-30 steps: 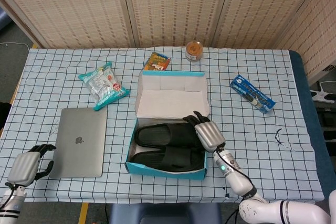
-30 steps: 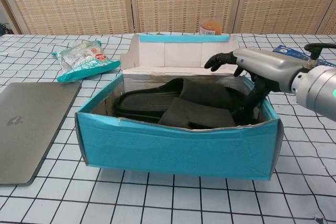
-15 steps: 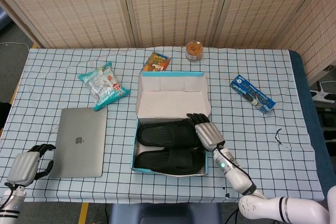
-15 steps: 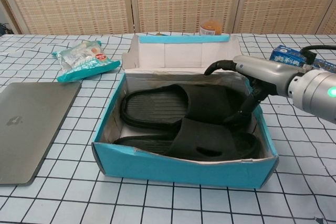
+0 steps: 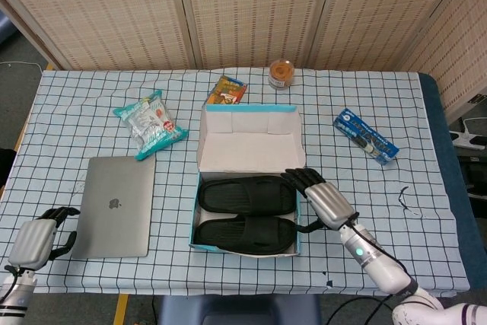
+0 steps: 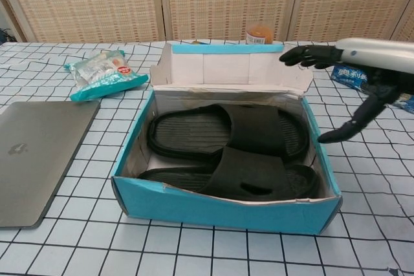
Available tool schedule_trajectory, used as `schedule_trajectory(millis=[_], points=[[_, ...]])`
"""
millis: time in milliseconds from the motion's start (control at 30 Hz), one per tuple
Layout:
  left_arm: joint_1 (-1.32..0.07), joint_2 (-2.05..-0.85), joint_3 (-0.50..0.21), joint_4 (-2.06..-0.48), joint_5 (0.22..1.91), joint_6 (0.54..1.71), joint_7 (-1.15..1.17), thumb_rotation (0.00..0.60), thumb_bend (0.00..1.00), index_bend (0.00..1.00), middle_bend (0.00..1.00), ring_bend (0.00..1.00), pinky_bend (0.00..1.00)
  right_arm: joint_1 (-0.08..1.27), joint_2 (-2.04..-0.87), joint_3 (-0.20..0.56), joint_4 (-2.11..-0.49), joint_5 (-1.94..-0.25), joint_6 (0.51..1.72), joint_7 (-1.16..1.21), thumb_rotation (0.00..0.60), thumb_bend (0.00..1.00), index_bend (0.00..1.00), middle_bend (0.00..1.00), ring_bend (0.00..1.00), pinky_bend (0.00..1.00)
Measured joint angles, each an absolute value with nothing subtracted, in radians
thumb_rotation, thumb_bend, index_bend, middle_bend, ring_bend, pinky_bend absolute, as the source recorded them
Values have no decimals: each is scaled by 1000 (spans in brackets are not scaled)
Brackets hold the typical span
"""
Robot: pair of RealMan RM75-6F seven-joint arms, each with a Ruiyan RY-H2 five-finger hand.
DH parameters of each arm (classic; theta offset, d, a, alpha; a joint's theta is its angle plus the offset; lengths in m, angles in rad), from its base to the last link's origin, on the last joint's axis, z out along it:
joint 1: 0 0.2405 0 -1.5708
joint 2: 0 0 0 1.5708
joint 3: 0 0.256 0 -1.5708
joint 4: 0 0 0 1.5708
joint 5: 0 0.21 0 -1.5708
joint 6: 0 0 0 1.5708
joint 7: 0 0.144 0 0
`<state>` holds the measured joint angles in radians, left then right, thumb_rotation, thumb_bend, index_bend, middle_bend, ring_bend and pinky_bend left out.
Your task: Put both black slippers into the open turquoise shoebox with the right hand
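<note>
- Right hand (image 5: 329, 202) has pulled up and out of the turquoise shoebox (image 5: 245, 247), fingers spread, holding nothing; it was down inside against the slippers a moment ago.
- Both black slippers (image 6: 223, 147) lie flat in the box, left of the hand, side by side.
- Box now sits level rather than tipped.
- Placement looks finished; only retreat remains.
- Left hand (image 5: 32, 240) idle beside the laptop (image 5: 116, 205), fingers curled, empty.
</note>
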<state>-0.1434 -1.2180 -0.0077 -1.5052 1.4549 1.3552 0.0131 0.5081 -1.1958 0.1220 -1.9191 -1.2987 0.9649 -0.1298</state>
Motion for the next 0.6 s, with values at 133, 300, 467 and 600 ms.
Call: schedule_trajectory(millis=[133, 300, 467, 600], points=[[-142, -1221, -6, -1512, 1471, 1371, 20, 600, 430, 311, 334, 304, 549, 417, -1092, 55, -1901, -1416, 1069, -101, 600, 23, 109, 27, 0, 19], [-145, -1227, -1, -1511, 1492, 1376, 42, 600, 430, 311, 336, 308, 549, 323, -1108, 12, -1747, -1460, 1229, -130, 600, 24, 112, 26, 0, 18], [-148, -1233, 4, -1510, 1504, 1376, 46, 600, 430, 311, 336, 307, 549, 250, -1189, -4, -1510, -1489, 1329, -125, 600, 23, 90, 26, 0, 13], [-150, -1234, 4, -1510, 1506, 1377, 39, 600, 431, 311, 336, 308, 549, 208, -1267, 1, -1370, -1511, 1417, -125, 600, 23, 87, 26, 0, 13]])
